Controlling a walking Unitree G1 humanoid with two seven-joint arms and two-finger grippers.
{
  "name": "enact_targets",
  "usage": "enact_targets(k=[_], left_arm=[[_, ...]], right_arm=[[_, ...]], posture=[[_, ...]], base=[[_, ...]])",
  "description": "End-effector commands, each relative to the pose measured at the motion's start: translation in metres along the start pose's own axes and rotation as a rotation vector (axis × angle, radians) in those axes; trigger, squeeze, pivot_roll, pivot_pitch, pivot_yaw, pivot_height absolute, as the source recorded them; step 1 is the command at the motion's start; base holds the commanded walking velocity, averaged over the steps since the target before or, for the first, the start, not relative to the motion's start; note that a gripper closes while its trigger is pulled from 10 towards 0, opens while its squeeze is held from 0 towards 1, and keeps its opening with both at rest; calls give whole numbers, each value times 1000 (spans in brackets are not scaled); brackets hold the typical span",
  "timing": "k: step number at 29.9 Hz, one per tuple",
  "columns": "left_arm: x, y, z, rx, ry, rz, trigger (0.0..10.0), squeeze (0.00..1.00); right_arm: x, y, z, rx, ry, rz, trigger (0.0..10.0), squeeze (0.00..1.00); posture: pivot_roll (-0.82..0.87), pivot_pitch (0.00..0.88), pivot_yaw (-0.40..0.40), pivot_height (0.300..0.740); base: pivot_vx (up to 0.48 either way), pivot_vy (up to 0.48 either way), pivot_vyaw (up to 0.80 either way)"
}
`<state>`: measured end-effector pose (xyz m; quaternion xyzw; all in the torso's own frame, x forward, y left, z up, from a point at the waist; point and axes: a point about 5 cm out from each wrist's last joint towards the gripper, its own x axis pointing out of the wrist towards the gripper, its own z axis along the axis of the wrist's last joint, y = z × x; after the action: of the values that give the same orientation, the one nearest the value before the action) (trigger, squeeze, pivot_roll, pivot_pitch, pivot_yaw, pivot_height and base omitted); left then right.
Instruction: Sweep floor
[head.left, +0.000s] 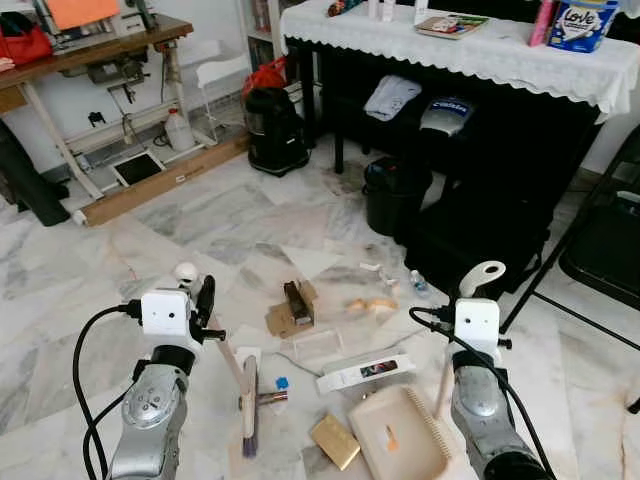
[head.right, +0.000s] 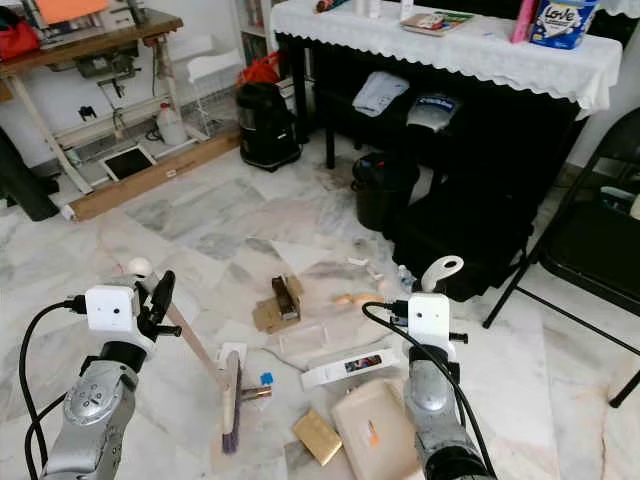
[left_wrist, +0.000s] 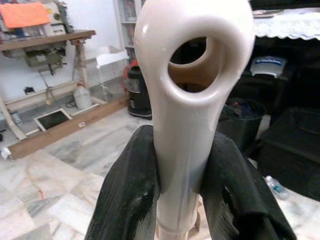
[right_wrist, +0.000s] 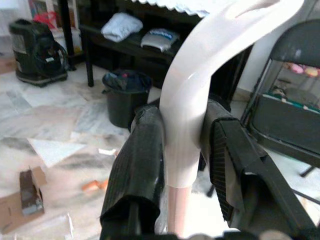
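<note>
Both arms raised: left gripper (left_wrist: 182, 175) clamps broom (head.left: 247, 400), right gripper (right_wrist: 187, 155) dustpan (head.left: 400, 435)

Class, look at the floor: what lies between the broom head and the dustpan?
In the left eye view, a gold box lies between the broom head and the dustpan.

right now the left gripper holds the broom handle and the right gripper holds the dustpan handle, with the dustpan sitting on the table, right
Not quite. The left gripper is shut on the broom handle and the right gripper on the dustpan handle, but the dustpan sits on the marble floor, not on the table, as the left eye view shows.
</note>
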<state>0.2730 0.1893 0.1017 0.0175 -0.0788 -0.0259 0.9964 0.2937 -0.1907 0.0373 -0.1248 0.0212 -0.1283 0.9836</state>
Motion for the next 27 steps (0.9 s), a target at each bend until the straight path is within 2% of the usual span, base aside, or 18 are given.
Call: enact_targets(k=[1, 7, 9, 15, 20, 23, 24, 27], left_arm=[[-1, 3, 9, 20, -22, -20, 10000, 0], [-12, 3, 8, 10, 4, -49, 10000, 0], [-20, 1, 5, 1, 28, -75, 10000, 0], [-28, 0, 2, -25, 72, -109, 10000, 0], [-28, -3, -2, -58, 113, -138, 10000, 0], [-24, -4, -3, -97, 116, -120, 10000, 0], [-23, -3, -4, -138, 113, -88, 10000, 0], [-25, -1, -4, -149, 114, -71, 10000, 0]], right_arm=[[1, 2, 5, -5, -35, 12, 10000, 0], [-1, -4, 1, -18, -27, 8, 10000, 0], [-3, -7, -5, -34, -7, 3, 10000, 0], [-6, -5, -7, -42, -2, 10, 10000, 0], [-6, -1, -6, -41, -9, 17, 10000, 0], [-5, -1, -2, -40, -31, 9, 10000, 0], [-3, -3, 0, -37, -40, 1, 10000, 0], [-2, -3, 1, -34, -43, -3, 10000, 0]], posture=[[-1, 74, 68, 740], [-6, 86, 73, 740], [10, 98, 75, 740], [22, 108, 76, 740], [24, 116, 81, 740], [18, 130, 86, 740], [19, 137, 86, 740], [34, 142, 92, 740]], base=[[0, 0, 0], [0, 0, 0], [0, 0, 0], [0, 0, 0], [0, 0, 0], [0, 0, 0], [0, 0, 0], [0, 0, 0]])
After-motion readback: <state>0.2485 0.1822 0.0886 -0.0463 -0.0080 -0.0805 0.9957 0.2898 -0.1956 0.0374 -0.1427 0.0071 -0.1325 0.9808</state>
